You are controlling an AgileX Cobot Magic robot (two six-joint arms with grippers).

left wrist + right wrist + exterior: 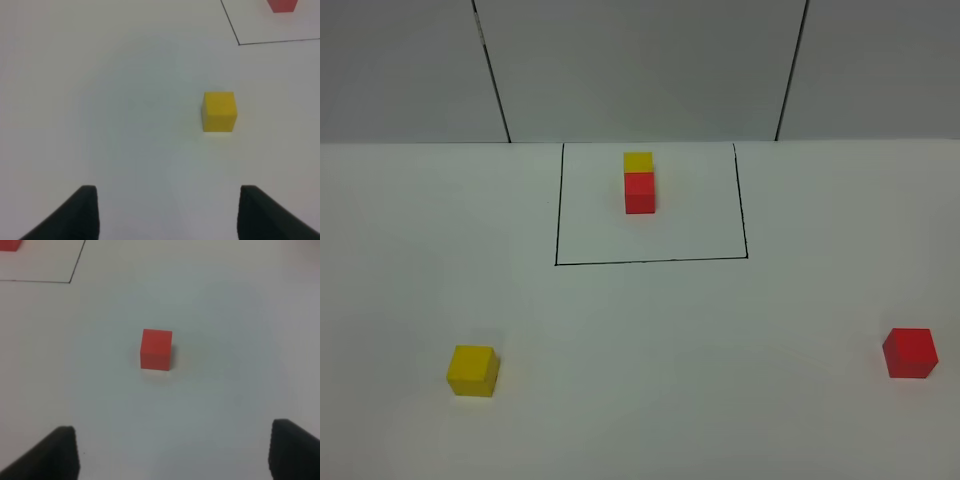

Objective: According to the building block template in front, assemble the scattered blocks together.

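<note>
A: Two loose pieces, locations?
B: Item one: yellow cube [219, 111], on the tabletop [670, 350] ahead of the left claw [167, 215], which is spread and empty. Item two: red cube [156, 349], ahead of the right claw [172, 452], also spread and empty.
A: Template [640, 182]?
B: Black-framed, farther ahead of both claws.

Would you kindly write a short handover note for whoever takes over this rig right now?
Left gripper: open, empty, loose yellow cube ahead of it.
Right gripper: open, empty, loose red cube ahead of it.
Template: yellow and red cubes touching inside the black frame, far centre.
Done: nothing joined yet; loose cubes lie far apart.
Left: bring both together as the template shows.
</note>
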